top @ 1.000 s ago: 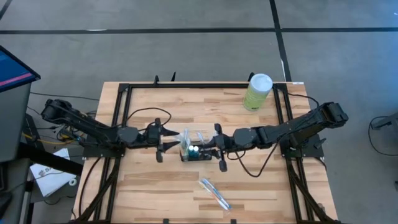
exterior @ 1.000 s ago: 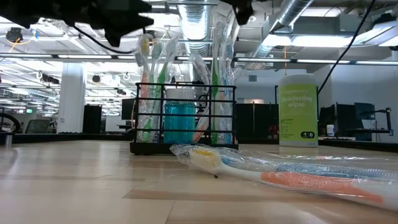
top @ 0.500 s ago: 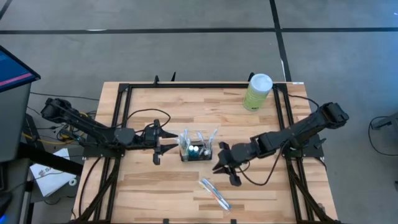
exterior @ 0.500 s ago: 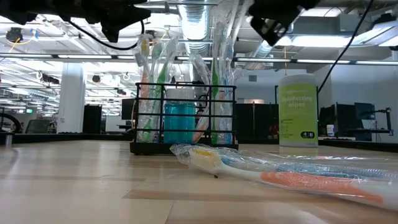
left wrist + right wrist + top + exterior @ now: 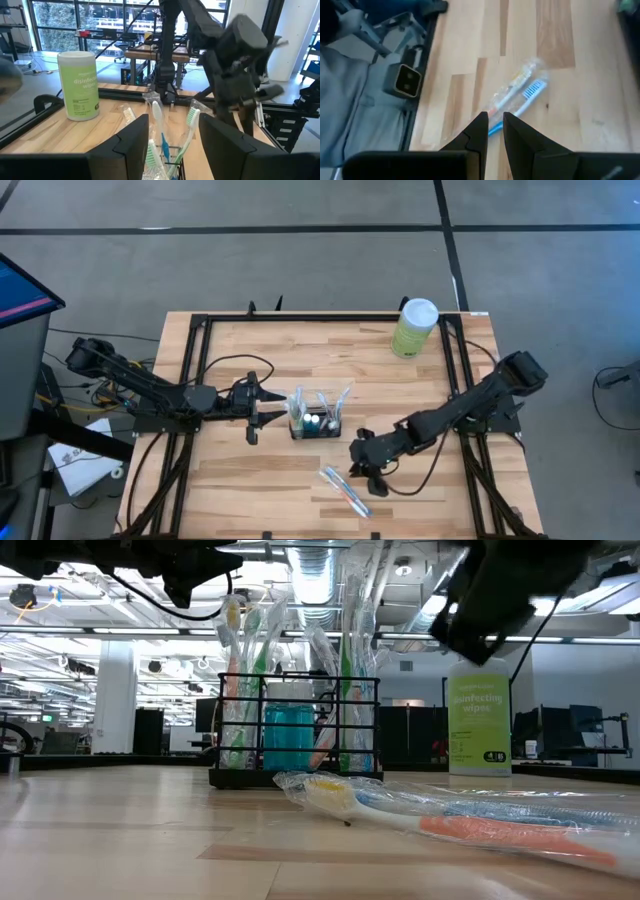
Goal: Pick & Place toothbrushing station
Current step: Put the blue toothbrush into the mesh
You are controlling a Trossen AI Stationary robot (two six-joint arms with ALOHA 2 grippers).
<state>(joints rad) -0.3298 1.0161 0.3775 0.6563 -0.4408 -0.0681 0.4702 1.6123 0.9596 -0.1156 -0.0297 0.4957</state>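
Left gripper (image 5: pixel 262 412) fingers spread beside toothbrushing station (image 5: pixel 316 423); right gripper (image 5: pixel 362 465) fingers narrowly parted, empty, over wrapped toothbrushes (image 5: pixel 345 491); wipes canister (image 5: pixel 413 328) far right.

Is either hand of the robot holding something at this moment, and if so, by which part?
Nothing is held. The left hand stands open beside the toothbrushing station, not touching it. The right hand hovers empty, fingers nearly together, near the wrapped toothbrushes on the table.

Pale wooden table (image 5: pixel 250 480), black mesh toothbrushing station (image 5: pixel 315 423) beside the left gripper (image 5: pixel 256 414), wrapped toothbrushes (image 5: pixel 346 491) under the right gripper (image 5: pixel 372 474), green wipes canister (image 5: pixel 413 328) far off.
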